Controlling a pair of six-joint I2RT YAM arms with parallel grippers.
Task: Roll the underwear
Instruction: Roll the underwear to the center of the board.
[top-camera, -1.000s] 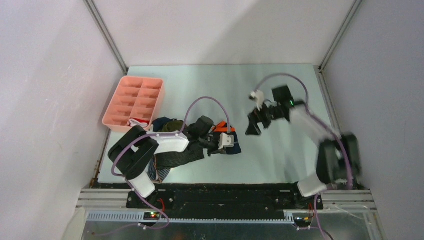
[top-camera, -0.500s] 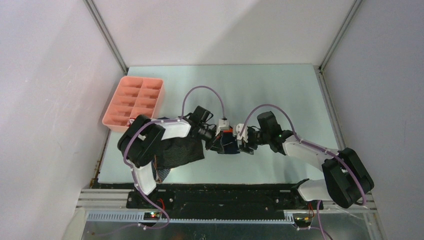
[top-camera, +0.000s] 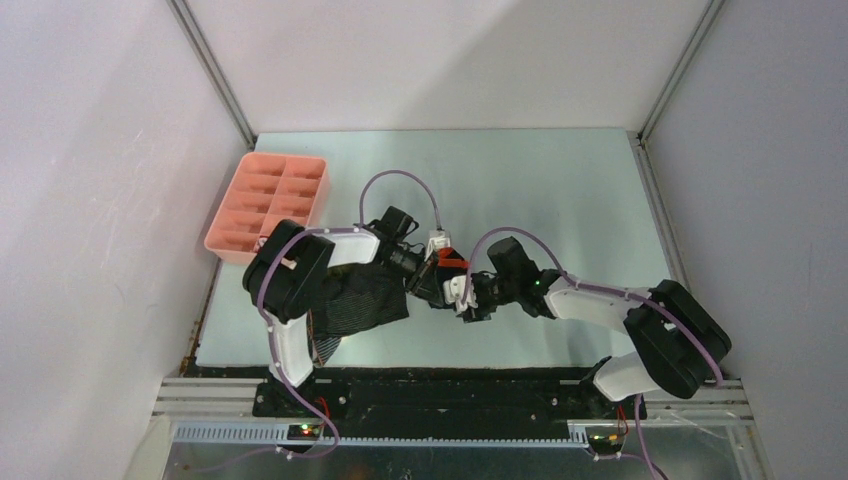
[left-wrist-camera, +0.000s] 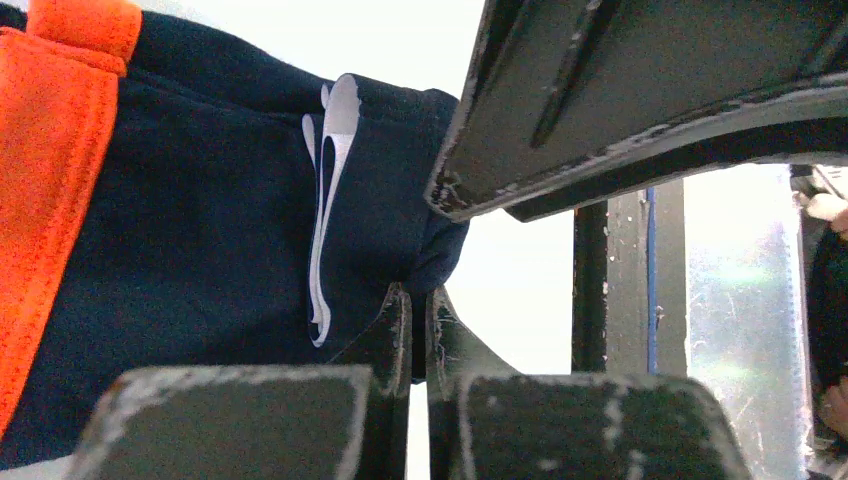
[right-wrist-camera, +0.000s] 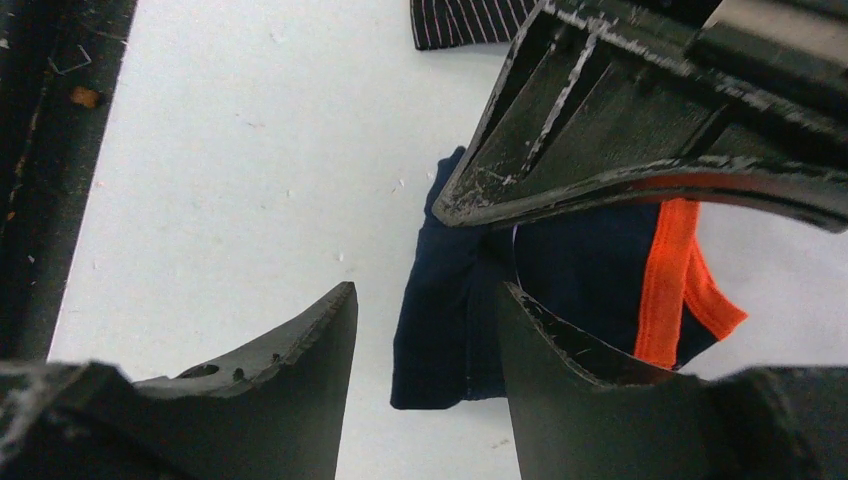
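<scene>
The navy briefs (right-wrist-camera: 445, 330) with the orange band (right-wrist-camera: 670, 270) lie near the middle of the table (top-camera: 560, 190), just beside the dark grey striped briefs (top-camera: 365, 305). Your left gripper (left-wrist-camera: 418, 300) is pinched tight on a folded edge of the navy cloth. Your right gripper (right-wrist-camera: 425, 292) has its jaws apart, astride the same fold, one finger over bare table. The two tools are crowded close, so a careless squeeze could knock finger against finger. It could also catch a single layer and let the fold spring open. Pull too hard with the left and the cloth may slide instead of rolling.
</scene>
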